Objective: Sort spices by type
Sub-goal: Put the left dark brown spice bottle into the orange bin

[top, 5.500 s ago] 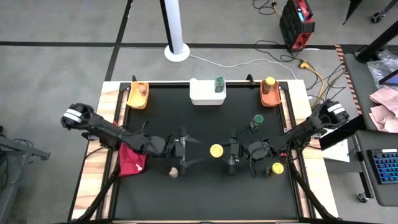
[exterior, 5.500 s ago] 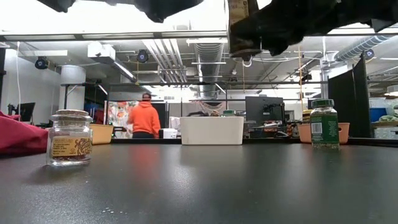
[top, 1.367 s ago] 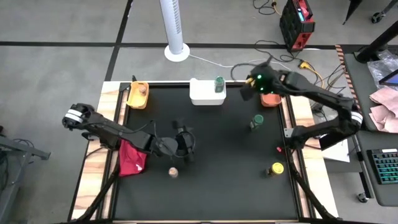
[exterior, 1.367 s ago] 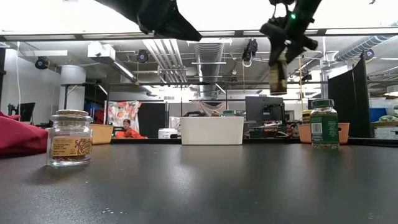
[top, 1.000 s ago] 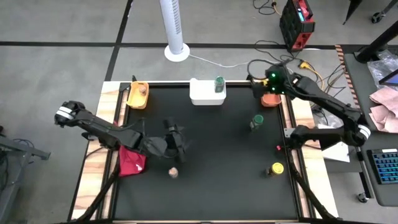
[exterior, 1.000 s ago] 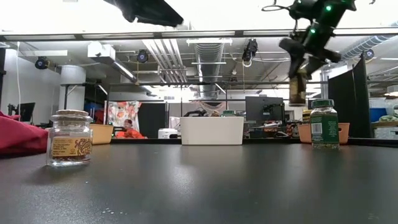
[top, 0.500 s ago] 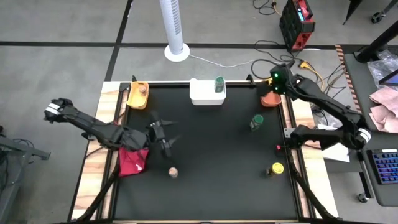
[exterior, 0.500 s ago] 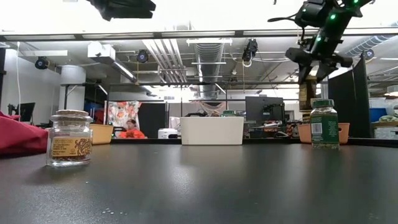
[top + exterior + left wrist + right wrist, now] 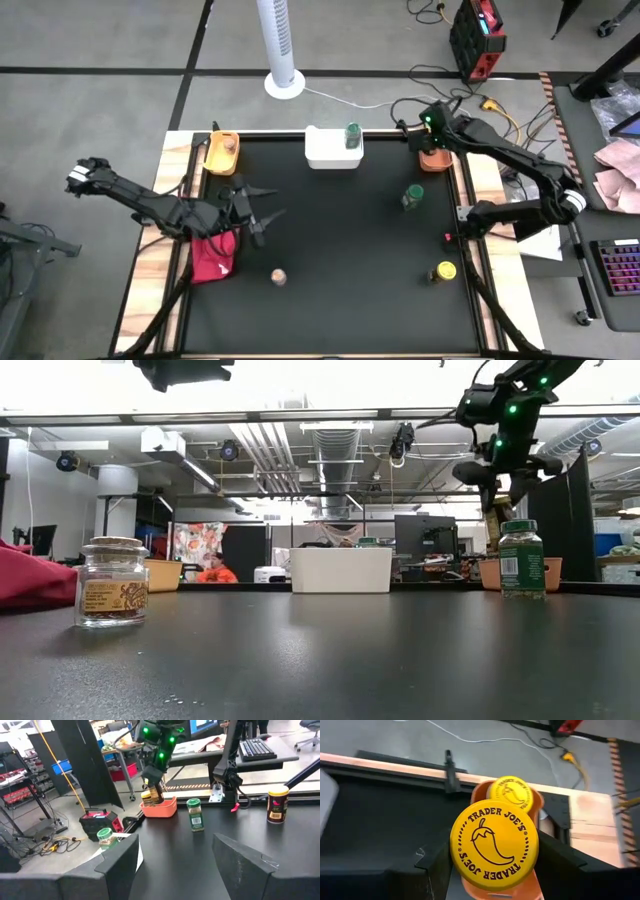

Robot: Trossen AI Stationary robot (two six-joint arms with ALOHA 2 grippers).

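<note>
My right gripper (image 9: pixel 432 130) is at the far right, shut on a yellow-lidded spice jar (image 9: pixel 494 844) just above the orange tray (image 9: pixel 436 160). Inside that tray stands another yellow-lidded jar (image 9: pixel 512 790). My left gripper (image 9: pixel 256 214) hovers open and empty over the table's left part, beside the red cloth (image 9: pixel 212 256). Standing upright on the black mat are a brown-lidded jar (image 9: pixel 279 276), a green-lidded jar (image 9: pixel 413 195) and a yellow-lidded jar (image 9: pixel 446 271). A green-lidded jar (image 9: pixel 352 135) stands in the white tray (image 9: pixel 325 152). My right gripper pinches the jar between its two fingers (image 9: pixel 434 866), one on each side just below the yellow lid (image 9: pixel 470 870). The fingers slant down from above. The jar (image 9: pixel 151 796) hangs below them, slightly tilted, clear of the orange tray (image 9: pixel 160 810).
A yellow tray (image 9: pixel 222 153) at the far left holds a brown-lidded jar (image 9: pixel 231 144). The mat's middle and near edge lie bare. Clamps and wooden borders edge the table; a fan pole (image 9: pixel 283 60) stands beyond the far edge.
My left gripper has drawn back toward the table's left edge and risen a little, staying open. My right gripper has sunk a little with the yellow-lidded jar and tipped, bringing the jar lower over the orange tray.
</note>
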